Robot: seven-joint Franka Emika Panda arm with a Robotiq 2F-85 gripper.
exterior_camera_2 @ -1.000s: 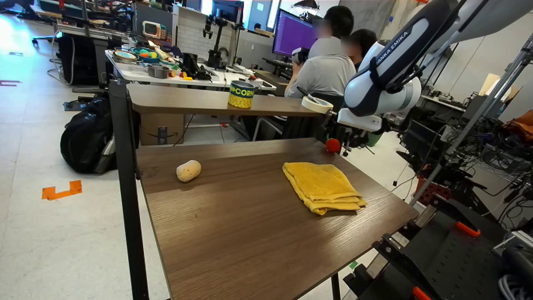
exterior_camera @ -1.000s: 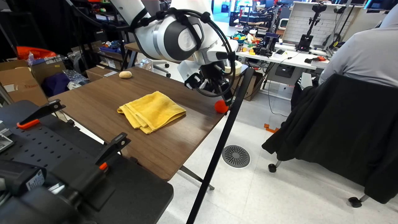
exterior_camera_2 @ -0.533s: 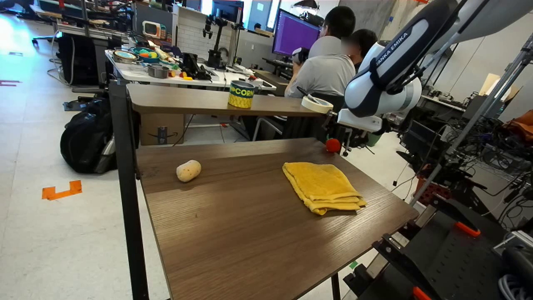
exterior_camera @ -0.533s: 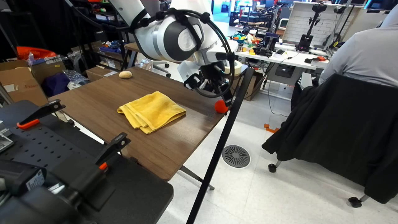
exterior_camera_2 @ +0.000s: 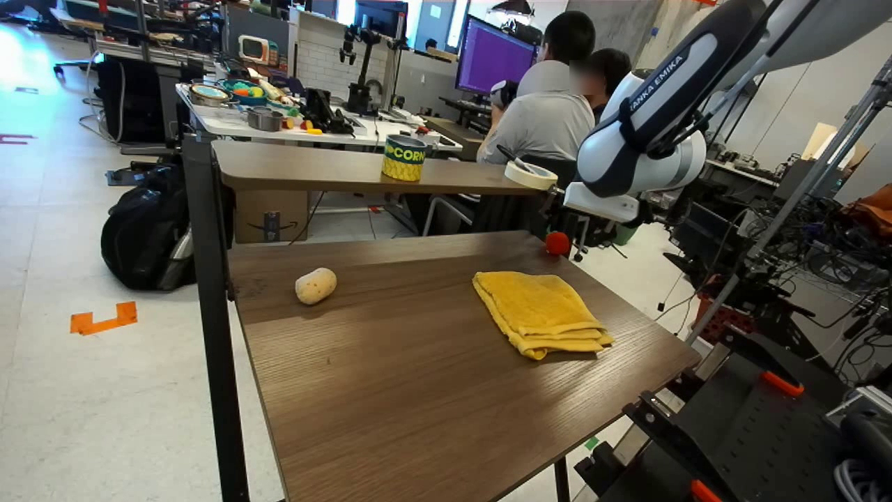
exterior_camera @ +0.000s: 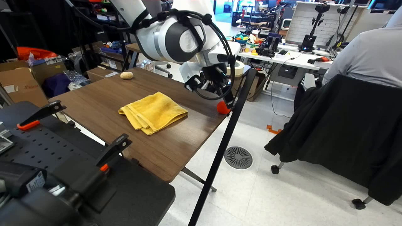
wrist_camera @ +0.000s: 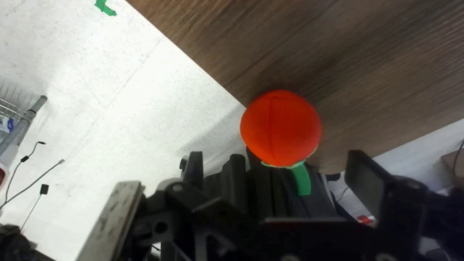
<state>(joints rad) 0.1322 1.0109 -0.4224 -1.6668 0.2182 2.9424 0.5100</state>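
So the red-orange ball [wrist_camera: 281, 127] is found right at a corner of the brown table [exterior_camera_2: 418, 390], dead center in the wrist view and seen partly past the edge from that angle. A green strip [wrist_camera: 302, 179] can be seen at its lower side. The gripper [wrist_camera: 276, 159] is held right by the ball, and the fingers [wrist_camera: 366, 181] are spread wide, one seen lower left of it and one lower right, with a gap left on each side. In an exterior view the arm [exterior_camera: 149, 39] is angled in from the top of the frame.

A folded yellow towel [exterior_camera: 154, 113] is laid on the table, near the ball, mid-frame. A potato [exterior_camera_2: 316, 286] is placed well apart from both, left of center.

Farther out, a shelf [exterior_camera_2: 306, 164] is seen across the upper part of an exterior view. A corn can [exterior_camera_2: 403, 159] is set near its middle, and a tape roll [exterior_camera_2: 531, 174] is parked at its right end. A cardboard box [exterior_camera_2: 254, 217] is spotted below, with a black backpack [exterior_camera_2: 146, 230] dumped at far left. A person [exterior_camera: 369, 59] in gray is seen from behind, upper right.
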